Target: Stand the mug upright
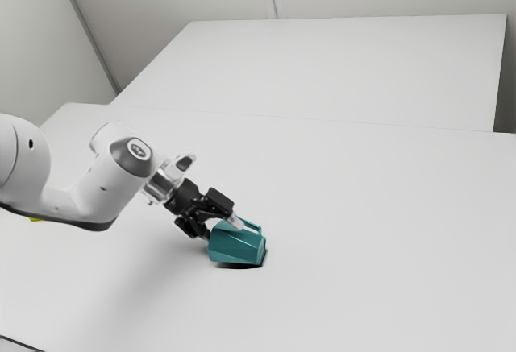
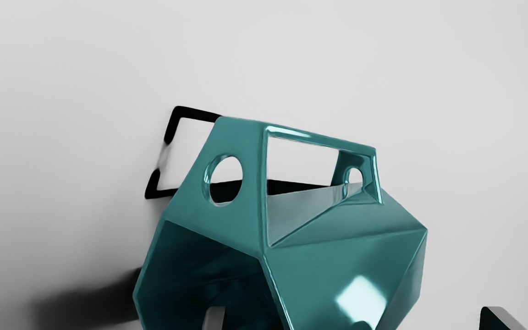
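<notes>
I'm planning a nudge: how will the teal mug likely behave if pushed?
The mug looks stiff, with crisp-edged walls. Lying on its side, it would probably rock between flat facets rather than roll, and its jutting handle could check a full turn. Its glossy surface may be slippery.

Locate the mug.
Exterior view, just below centre: the mug lies on its side on the table, right at the open gripper, its mouth facing the gripper.
</notes>
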Controlling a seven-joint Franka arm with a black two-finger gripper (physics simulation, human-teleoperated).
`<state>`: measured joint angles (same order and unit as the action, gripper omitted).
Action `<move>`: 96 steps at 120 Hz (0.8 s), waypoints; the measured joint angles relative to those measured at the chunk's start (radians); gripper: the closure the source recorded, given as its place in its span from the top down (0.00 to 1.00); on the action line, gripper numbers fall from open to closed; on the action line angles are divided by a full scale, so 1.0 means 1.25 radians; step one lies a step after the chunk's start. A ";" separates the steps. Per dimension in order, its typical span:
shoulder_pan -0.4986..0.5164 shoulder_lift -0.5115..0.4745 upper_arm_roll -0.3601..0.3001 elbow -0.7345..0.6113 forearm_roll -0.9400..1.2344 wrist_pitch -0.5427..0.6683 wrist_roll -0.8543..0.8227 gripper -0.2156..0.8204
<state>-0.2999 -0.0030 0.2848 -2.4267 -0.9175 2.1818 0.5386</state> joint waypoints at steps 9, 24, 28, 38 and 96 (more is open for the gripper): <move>-0.003 0.002 -0.005 -0.005 -0.022 0.002 0.013 0.79; -0.016 0.002 -0.007 -0.012 -0.051 0.004 0.033 0.79; -0.019 0.001 -0.008 -0.015 -0.060 0.004 0.039 0.79; -0.028 -0.008 -0.008 -0.025 -0.074 0.005 0.053 0.79; 0.048 -0.021 -0.008 -0.041 -0.089 0.007 0.105 0.45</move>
<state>-0.2398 -0.0298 0.2744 -2.4777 -1.0291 2.1902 0.6703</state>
